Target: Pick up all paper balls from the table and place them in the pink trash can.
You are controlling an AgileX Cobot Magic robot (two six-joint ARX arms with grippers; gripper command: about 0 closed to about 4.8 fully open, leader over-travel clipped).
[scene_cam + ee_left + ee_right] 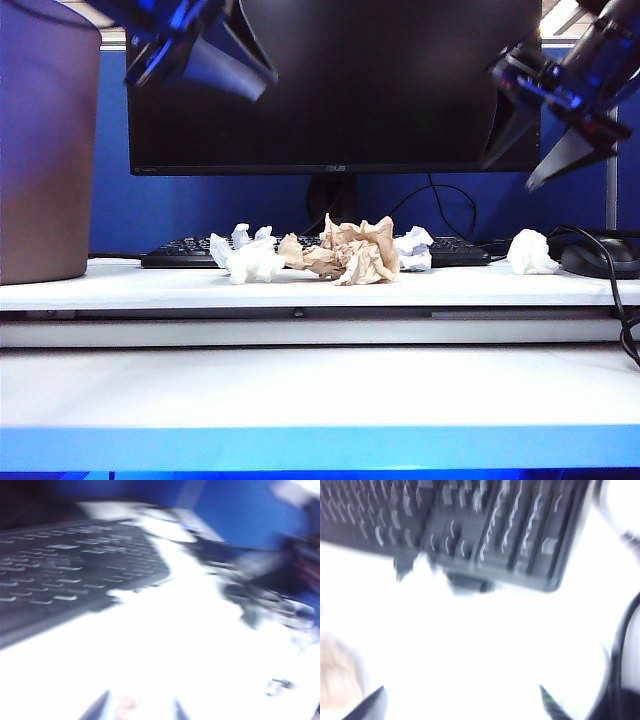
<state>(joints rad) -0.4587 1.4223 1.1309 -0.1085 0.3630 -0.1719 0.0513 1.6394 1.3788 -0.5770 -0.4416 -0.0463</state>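
While both arms hung high in front of the dark monitor, every paper ball lay on the table, none yet in the pink trash can, which stood at the table's far left. A white ball sat just left of the big tan ball, touching or nearly touching it; a bluish-white ball lay behind the tan one, off to its right, and another white ball lay apart to the right, just beside the mouse. All but that last one rested in front of the keyboard.

The left gripper hovered at upper left, its fingers apart and empty in the blurred wrist view. The right gripper hovered at upper right, spread wide with nothing between its fingertips.

The balls looked very light, soft and springy, likely to crush and to skid on the smooth table if nudged sideways. A grasp from above across the middle of each wad seemed best; the tan ball probably needed the widest opening, and the lone right ball offered the easiest approach.
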